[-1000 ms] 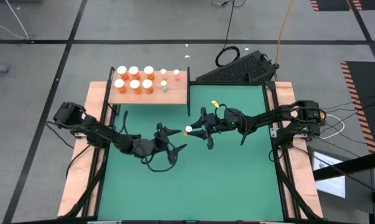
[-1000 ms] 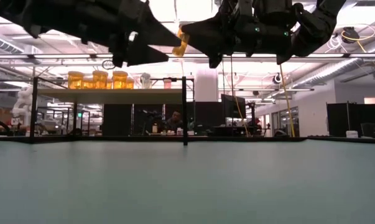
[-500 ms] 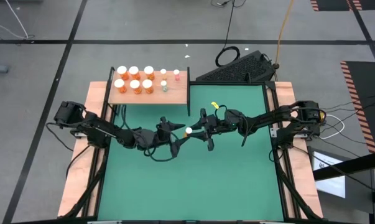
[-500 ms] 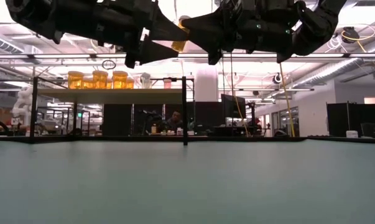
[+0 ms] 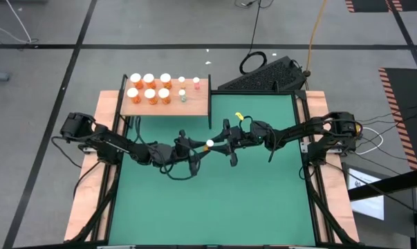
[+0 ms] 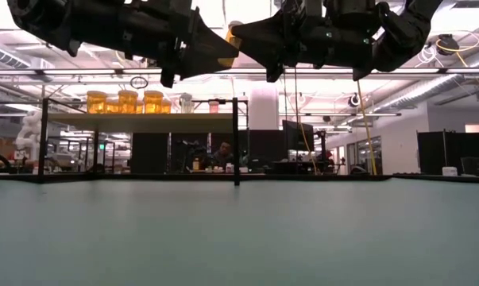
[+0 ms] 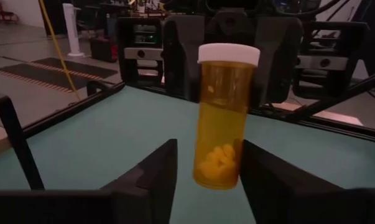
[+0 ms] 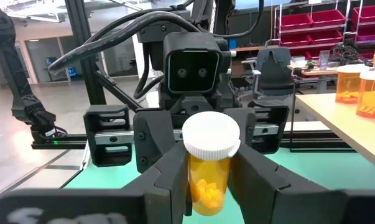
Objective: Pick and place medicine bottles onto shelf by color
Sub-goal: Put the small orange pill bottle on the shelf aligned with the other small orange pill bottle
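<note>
Above the green mat (image 5: 215, 200), the right gripper (image 5: 216, 146) pinches an orange pill bottle (image 5: 209, 144) while the left gripper (image 5: 200, 149), jaws slightly spread, flanks it.

I work in a robotics lab set in an open industrial hall. My green mat (image 5: 215, 187) lies on a table over taped concrete floor (image 5: 49, 76). Behind it stand red storage bins (image 8: 336, 18), desks with monitors (image 6: 299, 135), exposed ceiling ducts (image 6: 453, 83) and a seated person (image 6: 223, 152).
</note>
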You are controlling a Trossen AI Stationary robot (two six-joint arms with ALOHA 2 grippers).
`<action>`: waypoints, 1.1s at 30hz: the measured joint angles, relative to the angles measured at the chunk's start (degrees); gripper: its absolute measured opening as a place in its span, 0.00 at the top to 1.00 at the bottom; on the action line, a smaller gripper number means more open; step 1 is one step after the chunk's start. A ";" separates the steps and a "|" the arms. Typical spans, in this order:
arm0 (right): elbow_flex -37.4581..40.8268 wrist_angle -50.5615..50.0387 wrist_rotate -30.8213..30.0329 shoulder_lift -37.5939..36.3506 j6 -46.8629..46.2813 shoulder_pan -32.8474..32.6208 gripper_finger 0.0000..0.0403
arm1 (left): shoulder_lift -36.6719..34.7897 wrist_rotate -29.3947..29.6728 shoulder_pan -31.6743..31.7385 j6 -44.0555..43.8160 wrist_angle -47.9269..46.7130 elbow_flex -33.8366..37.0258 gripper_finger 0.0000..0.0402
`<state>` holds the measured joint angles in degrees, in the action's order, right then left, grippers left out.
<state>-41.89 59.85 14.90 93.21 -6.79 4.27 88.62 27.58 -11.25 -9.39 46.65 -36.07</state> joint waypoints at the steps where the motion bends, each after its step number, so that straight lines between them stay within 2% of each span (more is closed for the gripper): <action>1: 0.00 0.10 -0.02 0.00 0.00 0.02 0.75 | 0.00 -0.01 0.00 -0.01 0.00 0.00 0.60; 8: 0.00 0.27 -0.09 0.00 0.46 0.04 0.74 | 0.00 -0.01 -0.02 -0.23 0.00 0.00 0.68; 11: 0.00 0.17 -0.05 0.00 0.12 0.04 0.71 | 0.00 0.02 -0.02 -0.22 -0.04 0.00 0.69; 16: 0.00 -3.17 0.29 -1.46 -0.04 0.04 0.53 | 0.00 0.45 0.00 -0.22 -0.24 0.00 0.69; 20: -0.02 -10.21 0.49 -4.79 1.02 0.13 0.35 | 0.00 0.77 0.07 -0.24 -0.09 0.00 0.70; 23: -0.02 -16.06 0.48 -8.53 2.91 0.13 0.25 | 0.00 0.91 0.09 -0.13 -0.03 0.02 0.70; 27: -0.04 -21.08 0.15 -12.75 2.97 0.13 0.19 | 0.00 0.89 0.09 0.06 0.09 0.02 0.70; 33: -0.04 -23.90 -6.18 -14.47 2.99 -0.33 0.18 | 0.00 0.83 0.09 0.24 0.20 0.02 0.70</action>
<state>-41.93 35.95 8.72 78.74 -3.79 3.94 88.62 28.41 -11.16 -9.15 46.85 -36.05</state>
